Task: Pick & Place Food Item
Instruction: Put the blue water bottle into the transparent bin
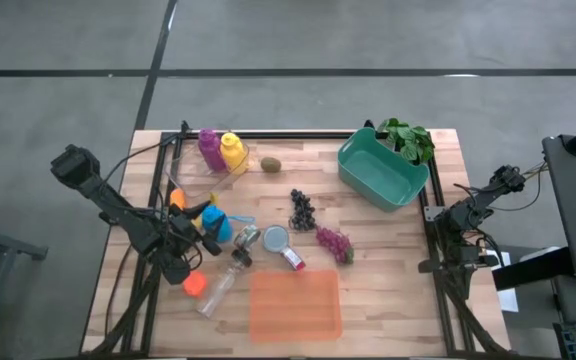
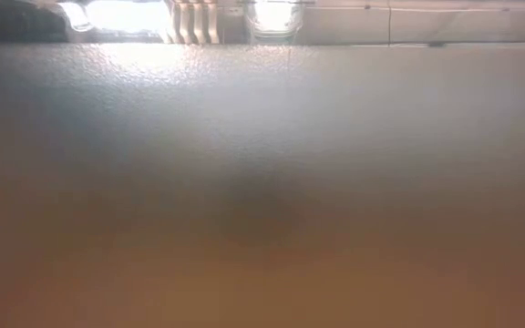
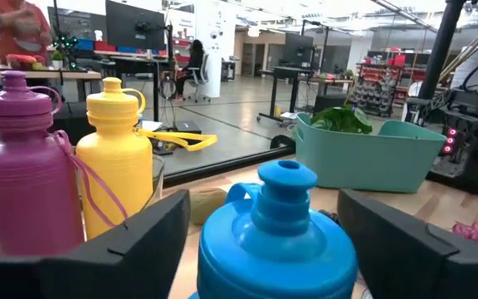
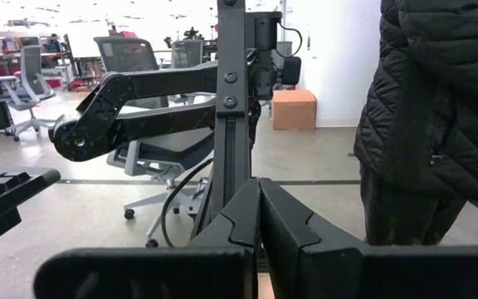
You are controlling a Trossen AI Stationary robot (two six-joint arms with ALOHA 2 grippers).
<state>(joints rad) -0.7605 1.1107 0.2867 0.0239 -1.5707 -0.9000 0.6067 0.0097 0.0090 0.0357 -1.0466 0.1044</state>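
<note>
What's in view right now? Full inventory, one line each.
table: 1, light wood, centre.
bin: 1, teal, far right.
leafy greens: 1 bunch, green, beside the bin's far right corner.
purple bottle: 1, far left.
yellow bottle: 1, right of the purple one.
kiwi: 1, brown, right of the yellow bottle.
blue bottle: 1, between the left jaws.
dark grapes: 1 bunch, centre.
red grapes: 1 bunch, right of centre.
orange mat: 1, near edge.
clear bottle: 1, lying near left.
person: 1, black jacket, beyond the right arm.
left gripper: jaws open around the blue bottle.
right gripper: shut, parked off the right edge.
</note>
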